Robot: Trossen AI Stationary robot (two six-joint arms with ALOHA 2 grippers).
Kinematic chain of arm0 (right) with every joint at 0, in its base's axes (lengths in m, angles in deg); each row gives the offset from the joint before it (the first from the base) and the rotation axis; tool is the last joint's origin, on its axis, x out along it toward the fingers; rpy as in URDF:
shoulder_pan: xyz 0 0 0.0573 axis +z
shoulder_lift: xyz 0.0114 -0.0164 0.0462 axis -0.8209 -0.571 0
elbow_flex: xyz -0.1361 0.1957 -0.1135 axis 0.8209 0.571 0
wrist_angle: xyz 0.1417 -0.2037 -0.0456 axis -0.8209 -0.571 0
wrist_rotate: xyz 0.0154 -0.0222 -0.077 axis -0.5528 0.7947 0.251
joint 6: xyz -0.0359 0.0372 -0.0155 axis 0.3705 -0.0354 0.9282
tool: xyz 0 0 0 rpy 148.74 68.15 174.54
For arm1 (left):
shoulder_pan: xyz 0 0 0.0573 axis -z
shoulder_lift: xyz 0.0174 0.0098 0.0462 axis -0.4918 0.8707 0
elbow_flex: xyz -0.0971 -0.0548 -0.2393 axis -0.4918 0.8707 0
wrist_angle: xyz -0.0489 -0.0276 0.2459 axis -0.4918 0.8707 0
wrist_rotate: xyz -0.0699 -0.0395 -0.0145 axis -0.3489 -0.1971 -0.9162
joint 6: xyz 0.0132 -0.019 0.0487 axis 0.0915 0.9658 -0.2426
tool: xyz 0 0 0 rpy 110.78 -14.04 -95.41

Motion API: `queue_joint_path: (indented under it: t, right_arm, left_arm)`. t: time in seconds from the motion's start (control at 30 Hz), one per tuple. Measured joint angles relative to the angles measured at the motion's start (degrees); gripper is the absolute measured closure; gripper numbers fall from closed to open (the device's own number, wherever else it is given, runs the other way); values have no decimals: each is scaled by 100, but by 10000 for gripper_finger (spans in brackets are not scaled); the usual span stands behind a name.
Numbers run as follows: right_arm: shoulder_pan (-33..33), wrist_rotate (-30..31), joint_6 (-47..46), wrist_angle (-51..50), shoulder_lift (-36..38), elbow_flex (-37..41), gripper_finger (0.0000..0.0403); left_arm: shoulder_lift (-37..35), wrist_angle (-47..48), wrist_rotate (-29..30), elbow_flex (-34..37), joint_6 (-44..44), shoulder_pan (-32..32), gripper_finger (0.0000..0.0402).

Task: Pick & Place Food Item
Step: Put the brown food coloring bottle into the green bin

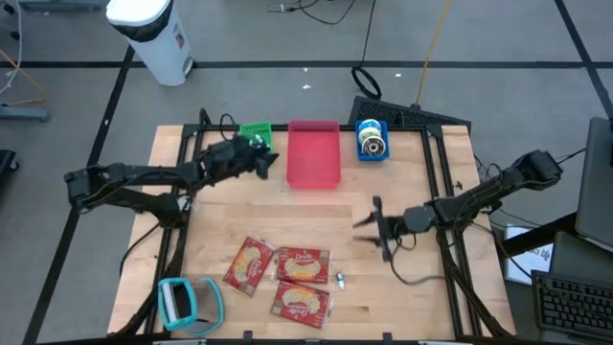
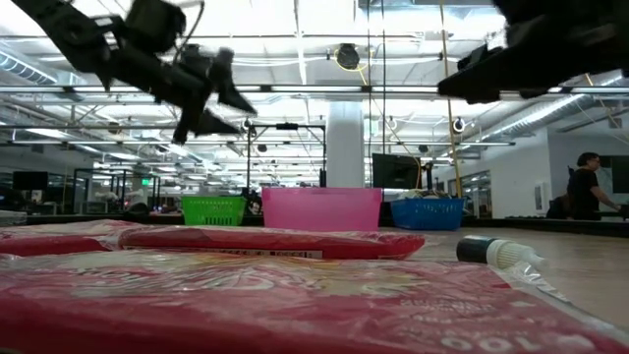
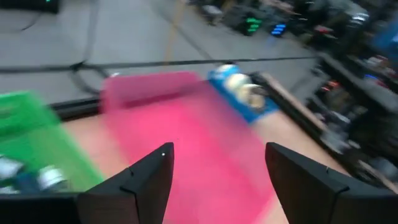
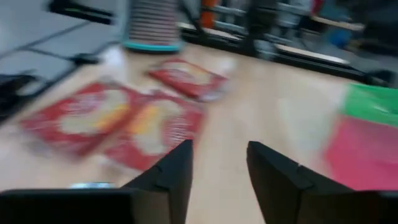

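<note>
Three red food packets (image 1: 249, 264) (image 1: 302, 264) (image 1: 302, 302) lie flat on the near part of the wooden table; the right wrist view shows them too (image 4: 152, 127). A pink bin (image 1: 313, 153) stands at the far edge, between a green bin (image 1: 254, 131) and a blue bin (image 1: 372, 141). My left gripper (image 1: 271, 158) (image 3: 217, 149) hovers open above the table by the green and pink bins, nothing between its fingers. My right gripper (image 1: 369, 225) (image 4: 219, 146) hangs open above the table's middle right, clear of the packets, its fingers empty.
A small tube (image 1: 340, 280) lies just right of the packets. A teal-rimmed container with its lid open sits at the near left corner. The green bin holds small items (image 3: 37, 177), the blue bin a round one (image 3: 239, 84). Bare wood shows between the bins and the packets.
</note>
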Motion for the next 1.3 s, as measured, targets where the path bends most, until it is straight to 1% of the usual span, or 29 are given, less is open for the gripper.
queue_joint_path:
  t: [0.1, 0.17, 0.33, 0.53, 0.67, 0.8, 0.93, 1.03, 1.17, 1.3]
  right_arm:
    - [515, -42, -35, 617, -559, -4, 233]
    - [830, -30, -141, 857, -1034, -97, 212]
    - [1314, -42, -602, 584, -2286, -674, 179]
    - [1438, -316, -1039, 564, -3479, -1185, 151]
    - [1434, -320, -1078, 560, -3953, -1373, 124]
    - [1385, -313, -981, 606, -4199, -1513, 105]
    - [1269, -314, -984, 637, -4283, -1558, 102]
    - [1183, -307, -1185, 597, -4286, -1558, 112]
    - [1118, -286, -1475, 480, -4287, -1561, 141]
    - [1081, -243, -1698, 296, -4280, -1564, 187]
  left_arm:
    - [-267, -161, 231, 0, -219, 594, 147]
    - [-365, -260, 347, 0, -334, 947, 146]
    - [-420, -465, 441, 0, -349, 1548, 147]
    - [-350, -523, 469, 0, -125, 1888, 146]
    - [-350, -568, 498, 0, -40, 2049, 147]
    - [-350, -564, 754, 0, 42, 2227, 146]
    - [-350, -562, 968, 0, 0, 2337, 146]
    - [-350, -555, 1061, 0, -57, 2374, 146]
    - [-350, -556, 1069, 0, -76, 2382, 146]
    - [-350, -556, 1069, 0, -78, 2382, 147]
